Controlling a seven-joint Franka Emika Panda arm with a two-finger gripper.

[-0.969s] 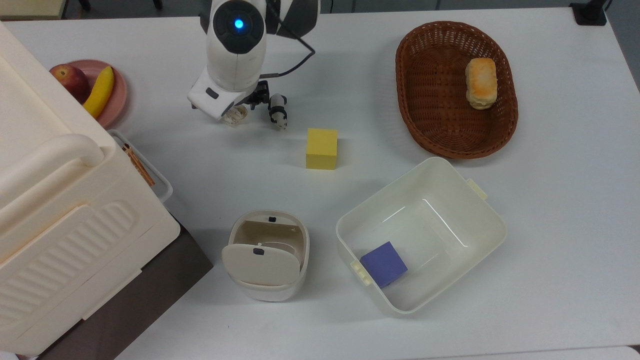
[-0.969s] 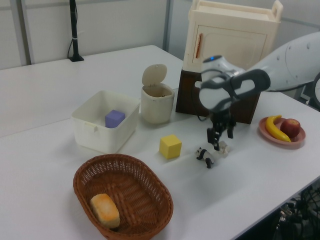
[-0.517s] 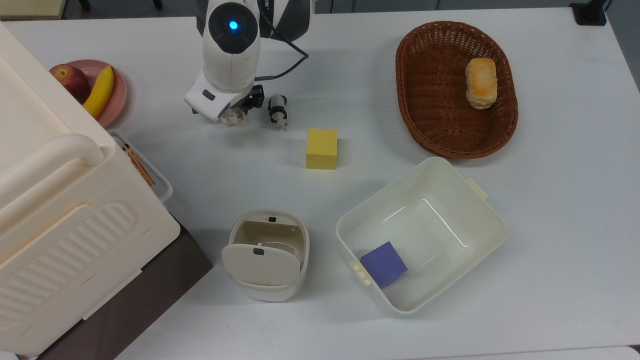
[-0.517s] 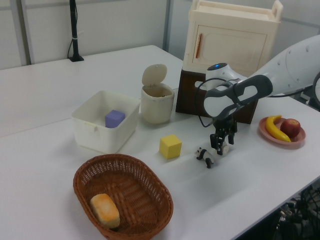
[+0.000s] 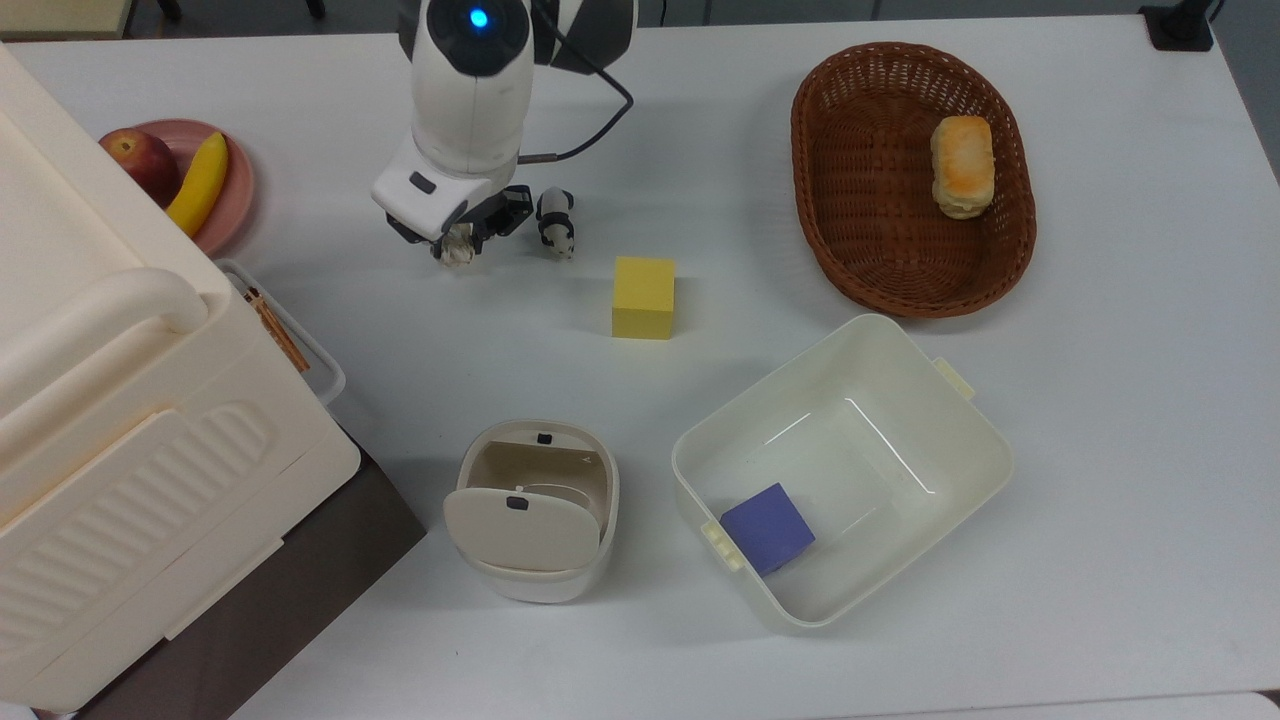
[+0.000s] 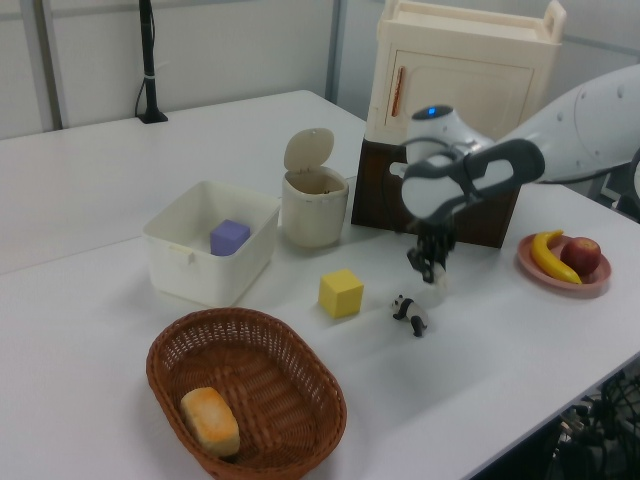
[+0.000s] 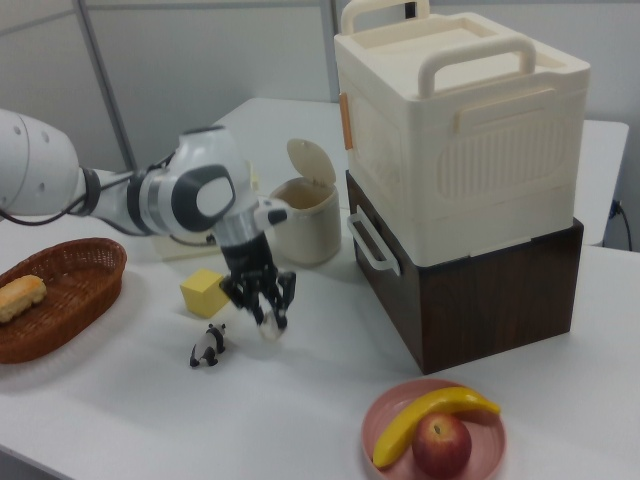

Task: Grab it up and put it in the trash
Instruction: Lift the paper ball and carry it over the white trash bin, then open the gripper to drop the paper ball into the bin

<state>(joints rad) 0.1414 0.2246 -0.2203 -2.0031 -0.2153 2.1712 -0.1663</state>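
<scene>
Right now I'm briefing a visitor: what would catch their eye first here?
The white arm's gripper, shut on a paper ball lifted just off the table beside a toy panda. Then the open-lidded bin nearer the top view's bottom, and the big cream cabinet beside it.

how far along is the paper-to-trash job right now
Grab looks done: the gripper is shut on the paper ball, which appears lifted off the table beside the toy panda. Left: carrying it over to the trash bin, whose flap lid stands open, and dropping it in.
</scene>
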